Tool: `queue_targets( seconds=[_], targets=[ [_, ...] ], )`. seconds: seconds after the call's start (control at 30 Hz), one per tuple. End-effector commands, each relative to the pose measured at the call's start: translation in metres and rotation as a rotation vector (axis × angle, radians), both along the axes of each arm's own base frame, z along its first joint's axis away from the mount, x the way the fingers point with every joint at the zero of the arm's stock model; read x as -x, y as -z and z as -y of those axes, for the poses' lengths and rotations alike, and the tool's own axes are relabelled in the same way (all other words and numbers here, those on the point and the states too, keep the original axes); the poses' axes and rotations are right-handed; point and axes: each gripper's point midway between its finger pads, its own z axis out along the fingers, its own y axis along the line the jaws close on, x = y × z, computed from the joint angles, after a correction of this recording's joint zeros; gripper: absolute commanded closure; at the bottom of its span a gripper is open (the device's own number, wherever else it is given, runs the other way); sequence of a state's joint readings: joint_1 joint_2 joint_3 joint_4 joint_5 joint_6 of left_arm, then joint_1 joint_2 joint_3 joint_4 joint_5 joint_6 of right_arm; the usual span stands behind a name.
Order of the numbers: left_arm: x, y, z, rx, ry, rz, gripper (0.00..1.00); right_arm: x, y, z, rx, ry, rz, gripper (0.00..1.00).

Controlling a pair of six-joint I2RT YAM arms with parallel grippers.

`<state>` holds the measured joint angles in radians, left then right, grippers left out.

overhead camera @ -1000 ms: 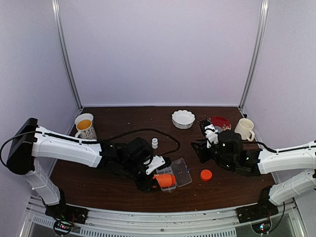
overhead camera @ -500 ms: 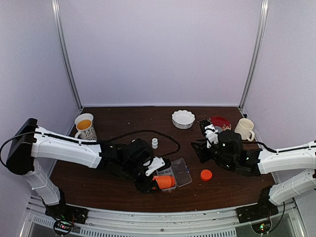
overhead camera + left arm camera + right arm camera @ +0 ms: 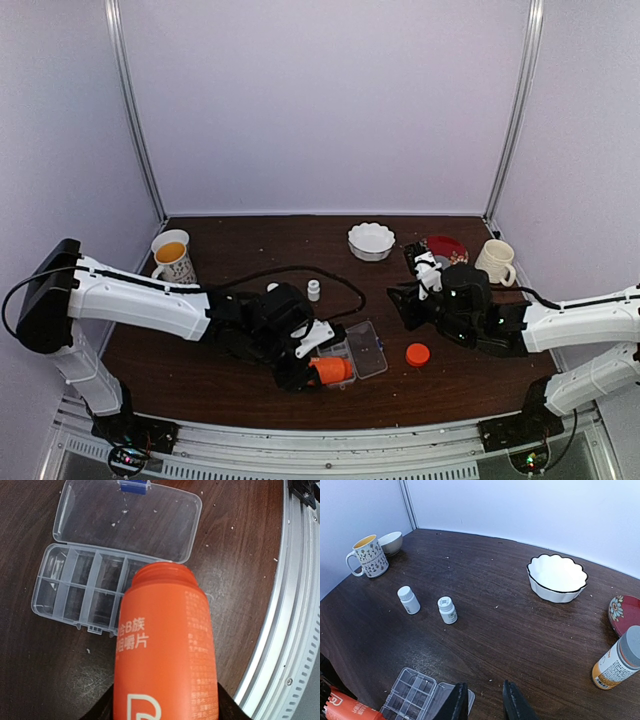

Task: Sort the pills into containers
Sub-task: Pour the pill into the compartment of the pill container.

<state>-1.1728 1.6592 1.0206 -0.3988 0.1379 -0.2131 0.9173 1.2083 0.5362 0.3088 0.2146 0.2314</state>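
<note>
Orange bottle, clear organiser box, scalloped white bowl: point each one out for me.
orange bottle (image 3: 165,645), left wrist view, middle of its labelled side.
organiser box (image 3: 75,587), left wrist view, middle of its divided tray.
white bowl (image 3: 556,575), right wrist view, its inner floor.

Left arm: I see it reach in from the left, with the left gripper (image 3: 312,362) clamped on the orange bottle (image 3: 334,370).
Orange bottle: lies tilted on its side, its free end at the near-left corner of the organiser box (image 3: 370,350).
Organiser box: clear, flat on the table (image 3: 220,385), between the two arms.
Orange cap (image 3: 418,354): on the wood just right of the box, not touching it.
Right gripper (image 3: 402,303): sits beyond the cap; I cannot tell how its jaws stand.
Back row: white scalloped bowl (image 3: 371,241), red plate (image 3: 447,248), cream mug (image 3: 495,262).
Far left: yellow-lined mug (image 3: 172,256).
Small white bottle (image 3: 314,290): upright, behind the left gripper.
</note>
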Motion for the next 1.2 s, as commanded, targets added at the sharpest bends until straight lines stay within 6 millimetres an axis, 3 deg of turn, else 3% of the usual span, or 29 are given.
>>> queue_targets(
  seconds=[0.0, 0.2, 0.43, 0.5, 1.0, 1.07, 1.17],
  targets=[
    [-0.002, -0.029, 0.012, 0.088, -0.007, 0.023, 1.0, -0.005, -0.005, 0.004, 0.005, 0.027, 0.015, 0.75],
    [-0.001, -0.042, 0.013, 0.14, -0.002, 0.039, 1.0, -0.006, -0.004, 0.003, 0.007, 0.026, 0.013, 0.75],
    [0.006, 0.004, 0.005, 0.071, -0.004, -0.02, 1.0, -0.006, -0.002, 0.002, 0.016, 0.023, 0.006, 0.75],
    [0.008, 0.009, 0.005, 0.061, -0.002, -0.033, 1.0, -0.006, -0.003, 0.002, 0.014, 0.024, 0.007, 0.75],
    [-0.004, -0.052, 0.011, 0.142, -0.016, 0.056, 1.0, -0.006, -0.002, 0.001, 0.018, 0.024, 0.004, 0.76],
    [-0.003, -0.046, 0.011, 0.138, -0.015, 0.053, 1.0, -0.006, -0.002, 0.001, 0.018, 0.023, 0.004, 0.76],
    [0.002, -0.02, 0.011, 0.103, -0.005, 0.007, 1.0, -0.006, -0.001, 0.001, 0.021, 0.023, 0.003, 0.76]
  ],
)
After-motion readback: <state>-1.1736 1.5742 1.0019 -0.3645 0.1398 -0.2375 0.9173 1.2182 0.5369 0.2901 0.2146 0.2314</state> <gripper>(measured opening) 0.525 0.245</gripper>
